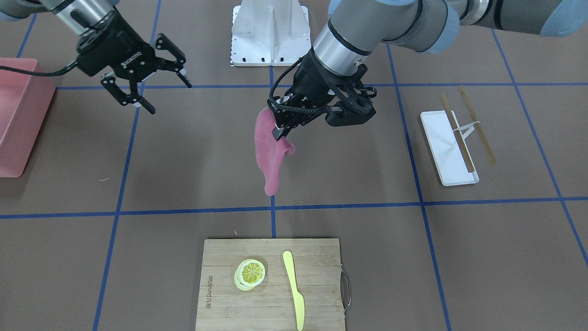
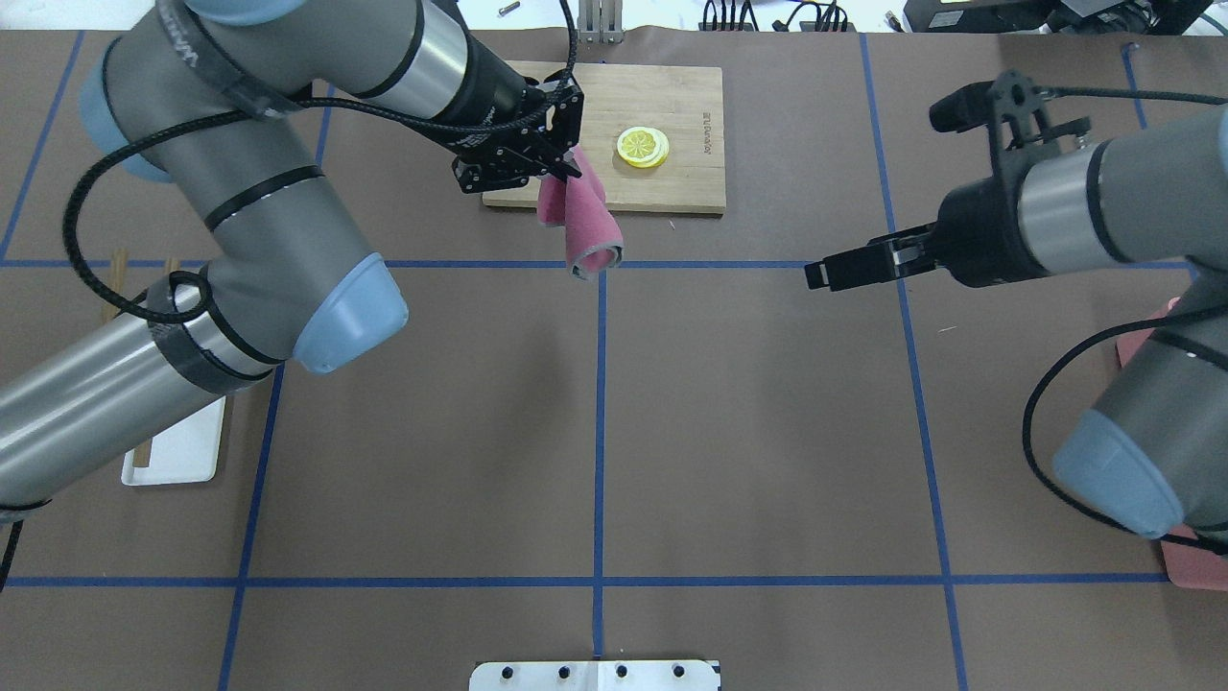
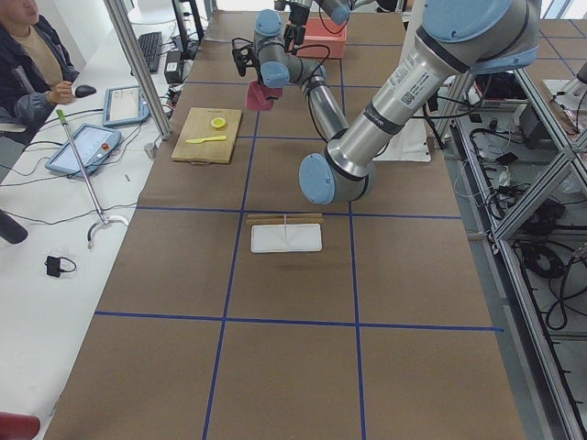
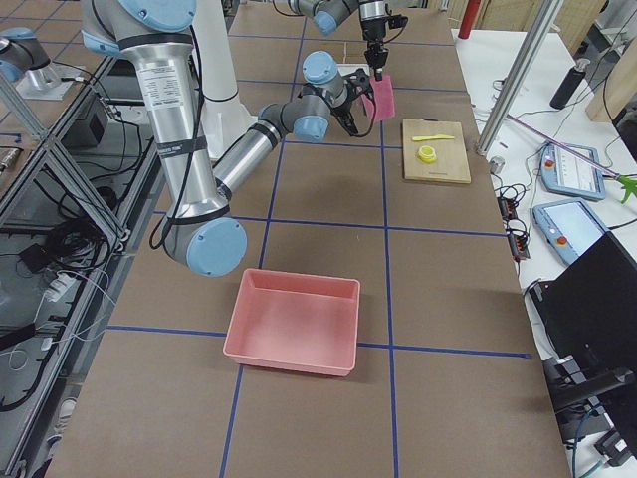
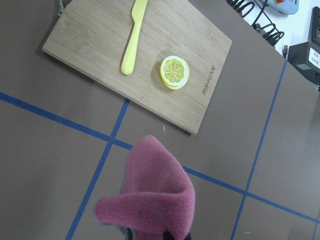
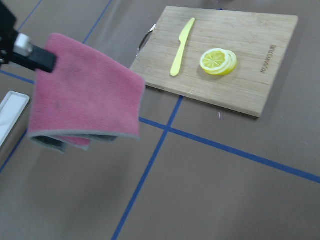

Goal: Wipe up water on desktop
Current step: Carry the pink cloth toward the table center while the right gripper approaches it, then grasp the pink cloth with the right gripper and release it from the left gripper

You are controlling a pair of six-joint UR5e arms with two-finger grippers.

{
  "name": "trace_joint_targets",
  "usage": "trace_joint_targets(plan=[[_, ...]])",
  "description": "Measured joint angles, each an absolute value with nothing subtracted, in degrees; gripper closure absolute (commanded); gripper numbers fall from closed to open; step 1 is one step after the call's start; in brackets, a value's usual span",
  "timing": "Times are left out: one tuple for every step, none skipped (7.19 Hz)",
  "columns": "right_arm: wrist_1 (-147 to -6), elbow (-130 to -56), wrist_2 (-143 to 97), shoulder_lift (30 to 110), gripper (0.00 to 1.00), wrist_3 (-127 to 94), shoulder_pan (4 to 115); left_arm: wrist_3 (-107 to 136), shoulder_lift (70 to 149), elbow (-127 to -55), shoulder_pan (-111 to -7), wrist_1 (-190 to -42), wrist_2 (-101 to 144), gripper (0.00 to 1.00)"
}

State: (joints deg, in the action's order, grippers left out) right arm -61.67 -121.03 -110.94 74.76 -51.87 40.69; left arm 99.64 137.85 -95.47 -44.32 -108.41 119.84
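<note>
My left gripper (image 1: 279,132) is shut on a pink cloth (image 1: 270,154) and holds it in the air above the brown desktop (image 1: 358,161), near the middle crossing of the blue tape lines. The cloth hangs folded from the jaws; it also shows in the overhead view (image 2: 587,226), the left wrist view (image 5: 155,200) and the right wrist view (image 6: 85,95). My right gripper (image 1: 169,97) is open and empty, raised over the desktop, apart from the cloth. I see no water on the desktop in any view.
A bamboo cutting board (image 1: 321,257) with a lemon slice (image 1: 250,272) and a yellow knife (image 1: 294,289) lies beyond the cloth. A white tray (image 1: 443,147) with chopsticks (image 1: 477,126) is on my left. A pink bin (image 1: 18,115) is on my right.
</note>
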Motion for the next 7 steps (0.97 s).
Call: trace_joint_targets(plan=[[-61.6, -121.1, -104.2, 73.0, 0.01, -52.0, 36.2, 101.5, 138.8, -95.1, -43.8, -108.3, 119.4, 1.0], [-61.5, -121.0, -98.0, 71.5, 0.01, -52.1, 32.3, 103.3, 139.5, -95.0, -42.9, -108.3, 118.7, 1.0], [-61.5, -120.7, -93.6, 70.5, 0.01, -52.1, 29.5, 104.6, 140.0, -95.2, -41.7, -108.3, 117.6, 1.0], [-61.5, -120.6, -91.7, 69.9, 0.01, -52.1, 28.3, 105.9, 140.2, -95.4, -40.9, -108.3, 117.1, 1.0], [-61.5, -120.4, -90.4, 69.7, 0.03, -52.0, 27.7, 107.0, 140.2, -95.9, -40.5, -108.3, 116.8, 1.0], [-61.5, -120.0, -89.0, 69.5, 0.04, -51.7, 27.4, 108.0, 140.2, -96.5, -39.9, -108.2, 116.7, 1.0], [-61.5, -119.5, -87.9, 69.5, 0.04, -51.5, 27.1, 108.8, 140.2, -97.1, -39.2, -108.1, 116.7, 1.0]])
